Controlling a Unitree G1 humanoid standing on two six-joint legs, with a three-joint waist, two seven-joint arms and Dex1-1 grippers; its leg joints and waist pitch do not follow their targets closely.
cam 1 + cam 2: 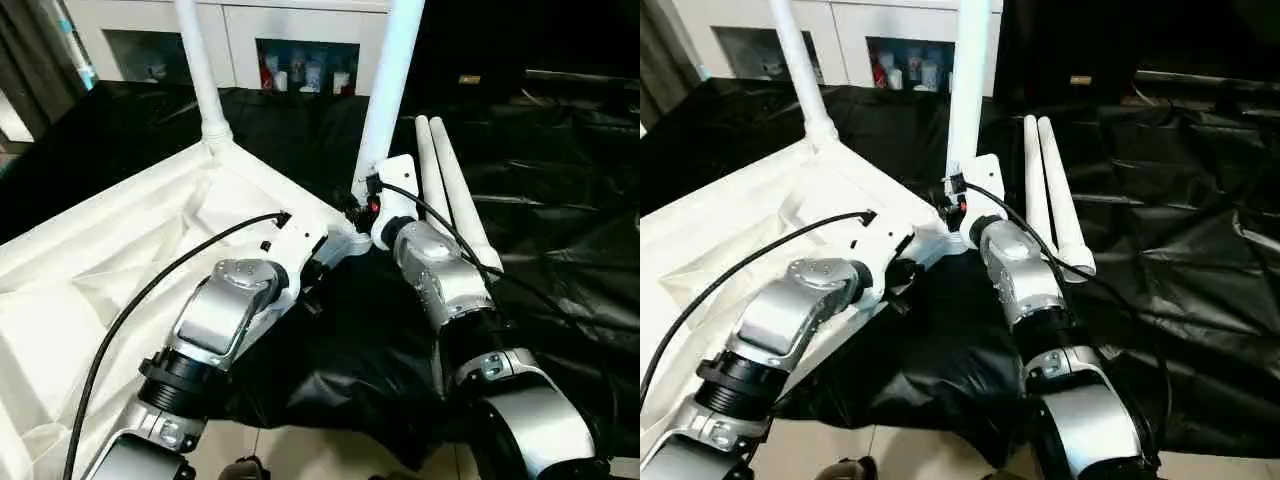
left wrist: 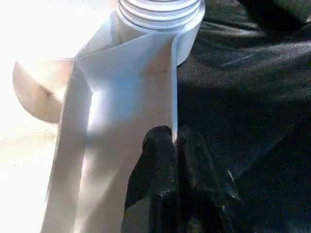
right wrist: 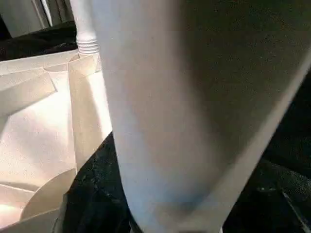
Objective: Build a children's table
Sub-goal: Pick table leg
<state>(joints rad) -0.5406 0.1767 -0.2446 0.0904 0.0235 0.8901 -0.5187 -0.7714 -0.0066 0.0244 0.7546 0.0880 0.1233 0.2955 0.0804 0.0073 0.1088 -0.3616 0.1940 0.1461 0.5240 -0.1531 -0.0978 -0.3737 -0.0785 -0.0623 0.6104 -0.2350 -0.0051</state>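
1. My right claw (image 1: 372, 205) is sitting at the base of the near upright leg (image 1: 392, 75). Its fingers are hidden behind the white wrist housing and the leg, so I cannot tell from the head views how they are standing. In the right wrist view the leg (image 3: 194, 107) is pressing so close to the camera that my own fingers are only partly showing there. The claw is standing nearly closed at the leg, and whether it is gripping the leg I cannot tell.
2. My left claw (image 2: 177, 160) is clenched, with the thin rim wall of the table top (image 2: 121, 126) running down between or just beside its fingertips; whether the fingers are pinching that wall is hard to make out.
3. Both upright legs are being cut off by the upper picture edge, the far upright leg (image 1: 200, 70) included.
4. The upturned table top (image 1: 90, 270) is lying over the left part of the bench (image 1: 560, 200), running out past the left picture edge.
5. The threaded socket (image 2: 160, 12) of the near corner is sitting just beyond my left claw.
6. Two loose legs (image 1: 450, 190) are lying side by side and touching on the bench, just to the right of my right forearm.
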